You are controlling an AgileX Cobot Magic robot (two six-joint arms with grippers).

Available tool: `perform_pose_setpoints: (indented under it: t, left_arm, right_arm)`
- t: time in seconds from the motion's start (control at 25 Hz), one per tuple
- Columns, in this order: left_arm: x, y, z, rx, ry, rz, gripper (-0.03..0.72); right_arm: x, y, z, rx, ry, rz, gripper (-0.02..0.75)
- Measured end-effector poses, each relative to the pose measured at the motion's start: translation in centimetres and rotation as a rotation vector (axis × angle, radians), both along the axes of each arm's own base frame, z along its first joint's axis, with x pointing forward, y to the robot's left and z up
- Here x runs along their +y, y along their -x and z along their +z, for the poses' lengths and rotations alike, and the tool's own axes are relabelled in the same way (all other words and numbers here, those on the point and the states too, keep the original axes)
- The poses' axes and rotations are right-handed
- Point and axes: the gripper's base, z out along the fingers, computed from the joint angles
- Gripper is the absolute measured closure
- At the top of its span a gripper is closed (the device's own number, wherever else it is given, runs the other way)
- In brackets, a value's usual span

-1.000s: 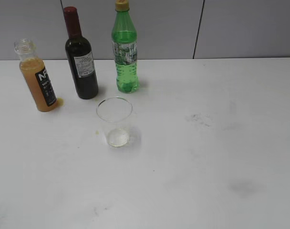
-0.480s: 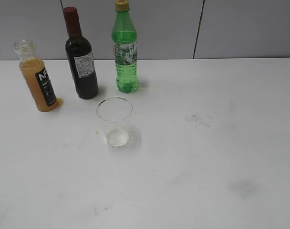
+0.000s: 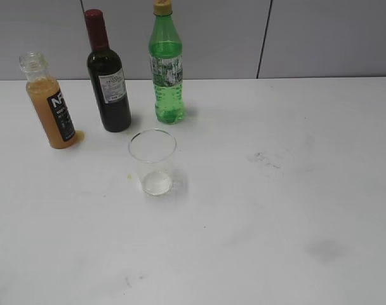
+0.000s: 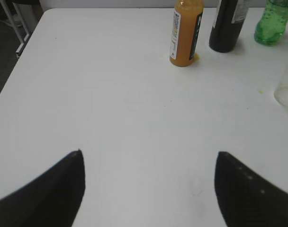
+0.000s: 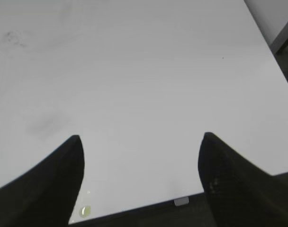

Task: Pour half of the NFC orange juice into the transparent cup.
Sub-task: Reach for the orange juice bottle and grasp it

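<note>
Nothing is changing between the earlier exterior pictures and this one: bottles and cup are sitting exactly where they were, so the pour is not yet starting and the whole task is lying ahead.

Nearest, the left pincer [image 4: 148,189] is hanging above bare bench [image 3: 275,241] with its two dark tips spread wide and nothing between them. The right pincer [image 5: 139,175] is likewise gaping and empty, over the bench's near right edge, well apart from everything.

Farther in, the cup [image 3: 153,162] is standing upright and looking empty. Behind it, to the left, the orange juice bottle [image 3: 48,105] is waiting capless, mostly full, with a small orange smear at its foot. Beside it are standing the dark wine bottle [image 3: 107,76] and the green bottle [image 3: 166,67].

Neither arm is showing in the exterior view. In the left wrist view the bottles' tops are cut off and only the cup's edge is showing.
</note>
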Motion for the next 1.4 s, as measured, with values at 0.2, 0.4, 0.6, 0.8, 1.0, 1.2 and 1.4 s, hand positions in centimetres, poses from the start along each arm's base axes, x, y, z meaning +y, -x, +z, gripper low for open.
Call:
perform_pose_setpoints:
  t: [0.2,0.4,0.6,0.8,1.0,1.2,1.4]
  left_arm:
    - [0.0,-0.1,0.7,-0.061,0.009,-0.004,0.023]
    - [-0.3,-0.9,2.3,-0.227,0.024,-0.021,0.027]
    - [-0.9,-3.6,3.2,-0.227,-0.013,-0.047,0.034]
    - [-1.9,-8.1,3.9,-0.220,-0.023,-0.072,0.039]
    - [-2.9,-12.9,3.3,-0.198,-0.019,-0.090,0.040]
    - [-4.1,-18.1,1.8,-0.228,-0.010,-0.111,0.041]
    - [-5.2,-22.9,-1.4,-0.239,-0.022,-0.149,0.042]
  right_arm:
    - [0.1,1.4,0.1,-0.112,0.016,0.005,0.164]
    - [0.3,1.7,0.2,-0.126,0.027,0.036,0.164]
    - [0.6,2.6,0.2,-0.188,0.036,0.067,0.166]
    - [0.6,3.0,0.1,-0.207,0.041,0.068,0.166]
    - [0.6,3.0,0.1,-0.207,0.041,0.068,0.166]
    - [0.6,3.0,0.1,-0.206,0.043,0.069,0.166]
    - [0.6,3.0,0.1,-0.206,0.043,0.069,0.166]
